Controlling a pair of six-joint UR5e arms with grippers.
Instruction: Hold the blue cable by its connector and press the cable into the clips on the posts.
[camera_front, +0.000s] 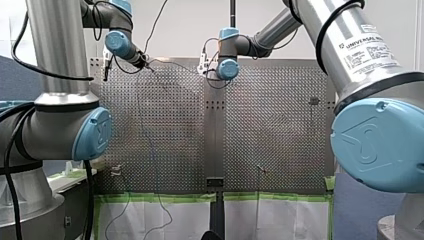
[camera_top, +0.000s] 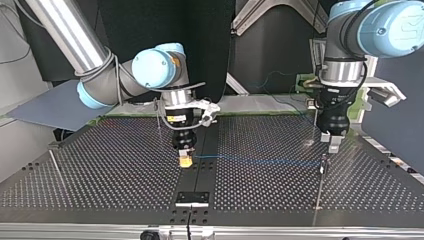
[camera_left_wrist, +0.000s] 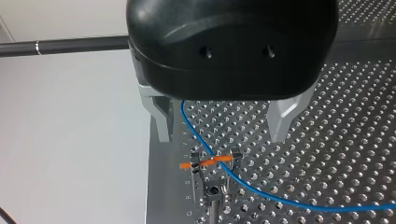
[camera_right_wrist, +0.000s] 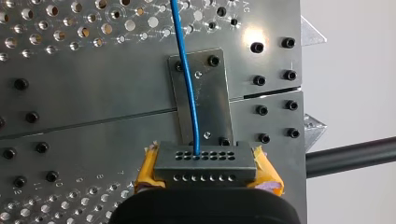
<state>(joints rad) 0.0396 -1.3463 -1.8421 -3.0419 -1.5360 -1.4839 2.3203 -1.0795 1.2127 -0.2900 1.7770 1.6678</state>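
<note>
The thin blue cable (camera_top: 260, 160) runs low across the perforated table from my right gripper (camera_top: 186, 159) to a clip post (camera_top: 323, 165) under my left gripper (camera_top: 332, 143). My right gripper (camera_right_wrist: 205, 161) is shut on the cable's grey connector (camera_right_wrist: 205, 171), its yellow pads (camera_right_wrist: 267, 173) on both sides, and the cable (camera_right_wrist: 187, 79) leads straight ahead from it. My left gripper (camera_left_wrist: 222, 133) hangs open just above the clip (camera_left_wrist: 212, 163) with its orange band. The cable (camera_left_wrist: 261, 196) crosses the clip's top between the metal fingers (camera_left_wrist: 282, 119), which do not touch it.
A small metal plate (camera_top: 192, 198) is bolted at the table's middle seam near the top view's front edge. Another thin post (camera_top: 56, 167) stands at the top view's left. Green tape (camera_front: 160, 198) lines the table's near edge in the front view.
</note>
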